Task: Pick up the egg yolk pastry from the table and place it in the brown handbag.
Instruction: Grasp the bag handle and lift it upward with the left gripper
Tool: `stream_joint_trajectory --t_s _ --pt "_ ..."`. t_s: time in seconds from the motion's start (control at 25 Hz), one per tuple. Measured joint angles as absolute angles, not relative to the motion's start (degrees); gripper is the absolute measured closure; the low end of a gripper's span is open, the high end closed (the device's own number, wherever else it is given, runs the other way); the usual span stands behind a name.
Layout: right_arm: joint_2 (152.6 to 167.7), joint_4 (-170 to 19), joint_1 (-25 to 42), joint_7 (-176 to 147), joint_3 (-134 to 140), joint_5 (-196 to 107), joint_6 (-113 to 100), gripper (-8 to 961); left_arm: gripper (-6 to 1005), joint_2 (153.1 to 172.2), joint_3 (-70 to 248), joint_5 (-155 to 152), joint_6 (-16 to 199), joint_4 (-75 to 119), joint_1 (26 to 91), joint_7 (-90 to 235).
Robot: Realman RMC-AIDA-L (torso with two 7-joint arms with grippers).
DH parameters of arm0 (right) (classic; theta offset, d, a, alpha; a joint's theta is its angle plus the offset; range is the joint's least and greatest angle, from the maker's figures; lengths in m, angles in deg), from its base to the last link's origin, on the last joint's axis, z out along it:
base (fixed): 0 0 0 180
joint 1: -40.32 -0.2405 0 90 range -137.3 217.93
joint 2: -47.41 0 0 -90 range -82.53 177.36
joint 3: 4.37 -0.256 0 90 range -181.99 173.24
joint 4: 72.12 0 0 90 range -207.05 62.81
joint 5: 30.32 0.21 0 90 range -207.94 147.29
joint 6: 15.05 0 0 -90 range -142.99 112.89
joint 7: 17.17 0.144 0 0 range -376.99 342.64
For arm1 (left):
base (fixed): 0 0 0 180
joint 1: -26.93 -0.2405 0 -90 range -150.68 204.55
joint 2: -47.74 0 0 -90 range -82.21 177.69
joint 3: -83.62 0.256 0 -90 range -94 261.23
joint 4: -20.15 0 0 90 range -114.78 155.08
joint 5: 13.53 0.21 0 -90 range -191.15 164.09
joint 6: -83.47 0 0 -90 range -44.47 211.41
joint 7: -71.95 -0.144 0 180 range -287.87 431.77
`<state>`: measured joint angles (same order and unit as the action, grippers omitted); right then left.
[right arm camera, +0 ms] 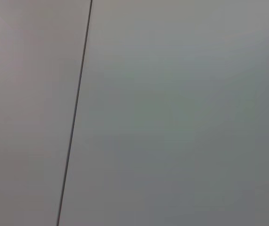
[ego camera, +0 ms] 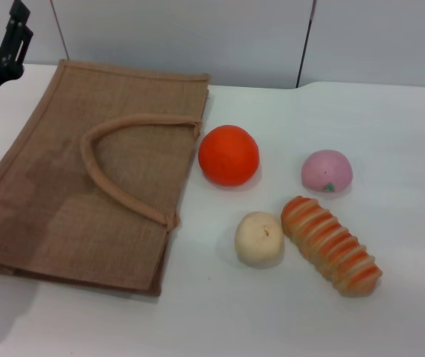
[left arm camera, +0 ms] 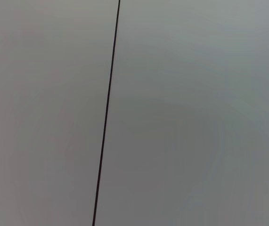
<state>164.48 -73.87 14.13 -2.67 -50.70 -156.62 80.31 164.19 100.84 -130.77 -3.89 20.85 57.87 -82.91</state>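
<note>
**Pastry on the table, bag lying flat, left gripper raised at the far left**

The egg yolk pastry (ego camera: 259, 239) sits on the white table (ego camera: 391, 149), right of the bag's near corner and clear of it. Pale cream, round, small dimple on top. Nothing holds it.

Just beside it on the right lies the striped bread roll (ego camera: 332, 245), angled away toward the near right; the two look to be touching or very nearly so, I cannot tell which. Behind the pastry, a little to the left, is the orange (ego camera: 228, 155), close to the bag's right edge. The pink ball (ego camera: 327, 170) rests farther right, behind the roll, apart from everything else.

The brown handbag (ego camera: 56, 186) lies flat on the table's left side. One looped handle (ego camera: 123, 167) rests across its upper face, ends at the right edge. I see no gap at the mouth from the head view.

The left gripper (ego camera: 7, 37) is raised at the far left, above the bag's far corner, touching nothing. Its dark fingers point upward; whether they are spread or closed I cannot tell.

Right arm: outside the head view. Both wrist views show only a plain grey wall panel (left arm camera: 195, 117) with a thin dark seam.
</note>
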Motion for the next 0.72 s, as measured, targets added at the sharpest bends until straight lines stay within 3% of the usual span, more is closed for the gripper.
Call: stream_joint_trajectory --t_s 0.52,0.72 --pt "164.46 -73.88 14.21 -2.67 -50.52 -156.62 80.31 65 406 163.91 101.30 -130.18 -3.60 20.97 58.02 -78.20" --pt "164.41 -73.87 14.23 -2.67 -50.51 -156.62 80.31 65 410 162.31 102.15 -128.09 -3.53 23.46 57.64 -63.23"
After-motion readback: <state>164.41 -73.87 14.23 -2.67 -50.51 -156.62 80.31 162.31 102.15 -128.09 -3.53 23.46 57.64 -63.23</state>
